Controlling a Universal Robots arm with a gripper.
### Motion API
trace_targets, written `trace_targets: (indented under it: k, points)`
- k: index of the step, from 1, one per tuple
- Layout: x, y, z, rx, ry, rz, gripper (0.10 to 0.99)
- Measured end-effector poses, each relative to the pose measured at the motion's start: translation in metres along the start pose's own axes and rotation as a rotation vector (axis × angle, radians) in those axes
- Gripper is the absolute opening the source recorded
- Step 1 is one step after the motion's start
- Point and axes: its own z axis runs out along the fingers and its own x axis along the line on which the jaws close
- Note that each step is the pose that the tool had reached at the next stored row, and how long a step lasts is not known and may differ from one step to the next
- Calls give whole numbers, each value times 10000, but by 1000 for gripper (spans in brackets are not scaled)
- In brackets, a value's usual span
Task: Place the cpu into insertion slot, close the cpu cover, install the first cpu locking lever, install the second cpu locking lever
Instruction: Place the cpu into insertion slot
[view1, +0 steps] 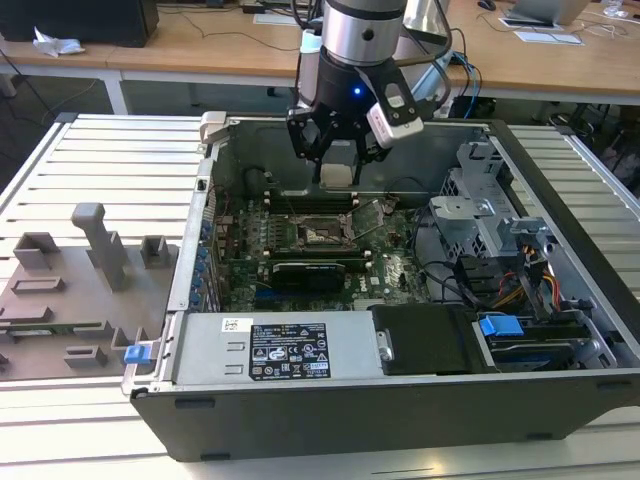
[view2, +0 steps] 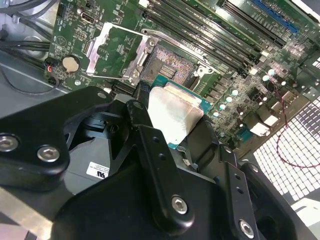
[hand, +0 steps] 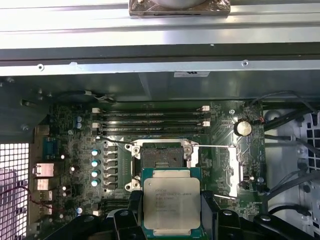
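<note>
Holding the cpu (hand: 170, 206) tight between my two black fingers (hand: 127, 220), my pincer (view1: 338, 168) hangs in the air inside the open computer case (view1: 400, 420). My pincer is closed on the chip from two sides. The chip's shiny grey top faces up at the first wrist camera, and a thin green edge runs around it.

Down below me lies the green motherboard (view1: 390, 270). The insertion slot (hand: 161, 159) sits on it, a small square with a silver rim, and its dark middle shows in both wrist views. The chip is up above the board, close to the slot, but it is not in the slot yet.

The cpu cover (view2: 127, 32) is flipped open. It lies off to one side of the slot, and green board shows through its big square hole. A round silver battery (view2: 71, 63) sits just beside the cover. Long dark memory slots (hand: 150, 117) run in a row near the insertion slot.

In the exterior view, the case rests on a table of pale slats (view1: 100, 170). A grey tray of blocky shapes (view1: 70, 290) lies at the exterior view's left.
</note>
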Motion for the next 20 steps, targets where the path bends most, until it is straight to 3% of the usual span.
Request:
trace_targets:
  k: [20]
  points:
    - [-3,-12,135,0,0,-1,545]
